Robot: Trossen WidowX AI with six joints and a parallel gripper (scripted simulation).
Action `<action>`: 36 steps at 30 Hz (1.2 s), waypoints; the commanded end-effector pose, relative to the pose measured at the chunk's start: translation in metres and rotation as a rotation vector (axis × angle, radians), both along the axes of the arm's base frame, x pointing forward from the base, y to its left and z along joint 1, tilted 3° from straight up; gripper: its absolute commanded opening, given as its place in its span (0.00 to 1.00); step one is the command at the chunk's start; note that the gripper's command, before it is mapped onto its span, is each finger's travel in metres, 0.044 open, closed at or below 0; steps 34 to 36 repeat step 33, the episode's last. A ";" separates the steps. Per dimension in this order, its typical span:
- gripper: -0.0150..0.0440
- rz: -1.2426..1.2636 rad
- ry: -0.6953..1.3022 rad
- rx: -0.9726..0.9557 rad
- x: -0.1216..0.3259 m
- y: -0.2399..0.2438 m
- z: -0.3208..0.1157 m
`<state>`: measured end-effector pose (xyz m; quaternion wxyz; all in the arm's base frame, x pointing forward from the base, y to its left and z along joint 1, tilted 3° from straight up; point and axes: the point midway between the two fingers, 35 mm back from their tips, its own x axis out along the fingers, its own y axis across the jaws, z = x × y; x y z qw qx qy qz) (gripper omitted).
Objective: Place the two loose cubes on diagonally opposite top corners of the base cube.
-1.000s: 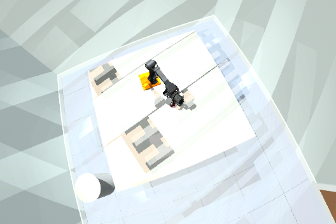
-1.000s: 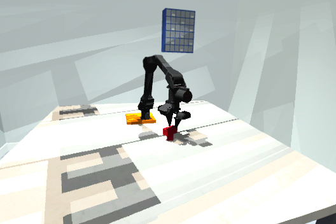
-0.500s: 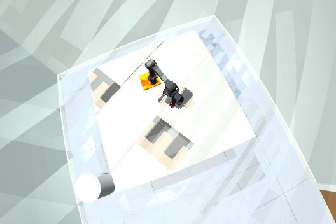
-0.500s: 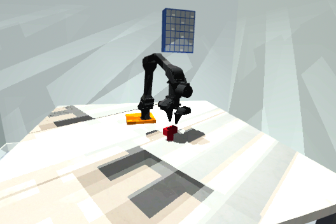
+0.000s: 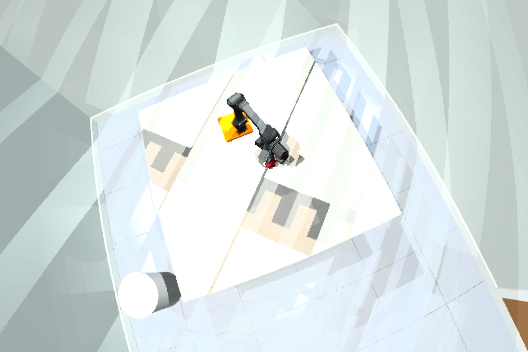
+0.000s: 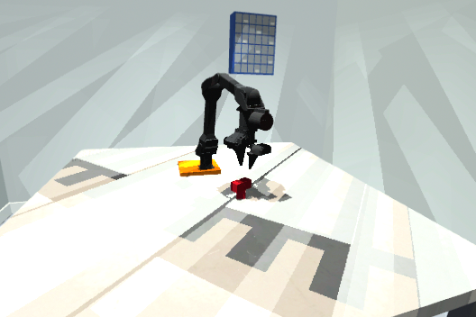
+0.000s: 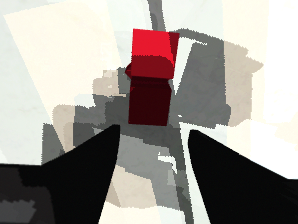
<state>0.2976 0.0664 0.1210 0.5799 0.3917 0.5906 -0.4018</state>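
Two red cubes sit on the red base cube [image 6: 242,194]. One top cube [image 7: 153,47] [image 6: 235,186] is brighter. The other top cube [image 7: 149,104] [image 6: 246,182] is dark, on the side closer to the fingers in the wrist view. They look level and offset diagonally; whether a small gap parts them cannot be told. Only a small corner of the base cube [image 7: 128,70] shows in the wrist view. My gripper [image 7: 154,134] [image 6: 245,167] is open and empty, clear above the cubes. In the top view the arm partly hides the red stack [image 5: 270,164].
The arm's orange base plate [image 5: 229,135] [image 6: 187,169] lies behind the stack. A white cylinder [image 5: 138,295] stands far off near the front left in the top view. A blue-framed grid panel [image 6: 253,43] is at the back. Patchy shadows cross the table [image 5: 210,216].
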 end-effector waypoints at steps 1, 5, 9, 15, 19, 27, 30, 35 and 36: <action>0.60 0.000 -0.006 0.001 0.001 0.000 0.005; 0.74 0.000 -0.003 0.001 0.001 0.000 0.008; 0.91 0.000 -0.002 0.001 0.001 0.000 0.012; 0.93 0.000 -0.002 0.001 0.001 0.000 0.016; 0.93 0.000 0.002 0.003 -0.005 0.037 0.014; 0.93 0.000 0.005 0.010 -0.026 0.104 0.016; 0.93 0.000 0.005 0.010 -0.026 0.104 0.016; 0.93 0.000 0.005 0.010 -0.026 0.104 0.016; 0.93 0.000 0.005 0.010 -0.026 0.104 0.016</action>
